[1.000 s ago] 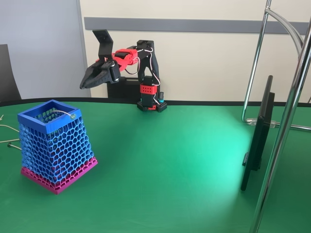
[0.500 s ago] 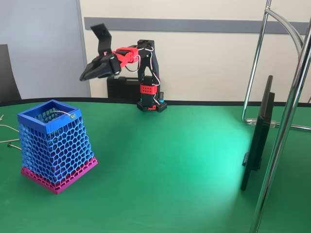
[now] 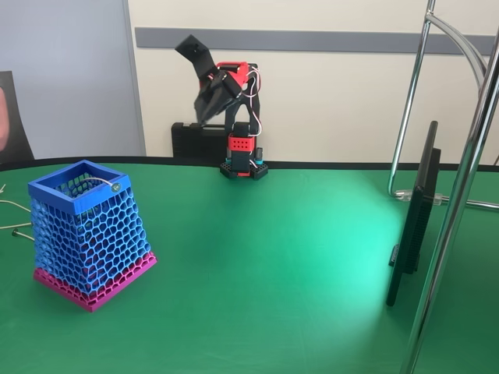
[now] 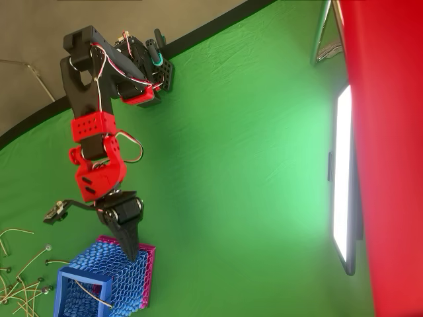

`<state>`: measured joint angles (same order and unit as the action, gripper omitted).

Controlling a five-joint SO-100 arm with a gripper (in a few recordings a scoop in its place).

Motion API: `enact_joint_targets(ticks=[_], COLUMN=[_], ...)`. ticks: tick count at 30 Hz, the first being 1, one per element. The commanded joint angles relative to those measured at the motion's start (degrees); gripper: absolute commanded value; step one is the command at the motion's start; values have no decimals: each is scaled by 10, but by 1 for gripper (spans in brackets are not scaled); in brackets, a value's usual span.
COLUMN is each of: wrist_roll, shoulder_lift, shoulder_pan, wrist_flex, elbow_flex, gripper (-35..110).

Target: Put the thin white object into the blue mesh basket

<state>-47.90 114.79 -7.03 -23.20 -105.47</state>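
The thin white object [image 3: 100, 181], light and limp, lies draped inside the blue mesh basket [image 3: 84, 234], gripper [image 3: 199, 82] shut and empty.

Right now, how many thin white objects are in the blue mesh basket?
1. The thin white object lies across the blue mesh basket opening, one end at the rim; others may be hidden deeper inside the mesh.

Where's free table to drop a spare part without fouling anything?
The widest bare green stretch lies between the blue mesh basket and the upright screen, in front of the arm's base. Bare cloth also runs along the near edge. It is crowded left of the basket, where loose pale wires lie. The thin white object already rests inside the basket.
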Motion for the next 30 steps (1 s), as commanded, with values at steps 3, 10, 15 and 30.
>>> enact_joint_targets(ticks=[3,10,15,30], wrist_roll=[74,184,260,360], shoulder_lift=[134,318,433,740], shoulder_pan=[21,32,34,52], wrist_flex=[-26,-75,-95,-114], elbow_flex=[-98,-267,-381,-702], gripper=[0,0,0,0])
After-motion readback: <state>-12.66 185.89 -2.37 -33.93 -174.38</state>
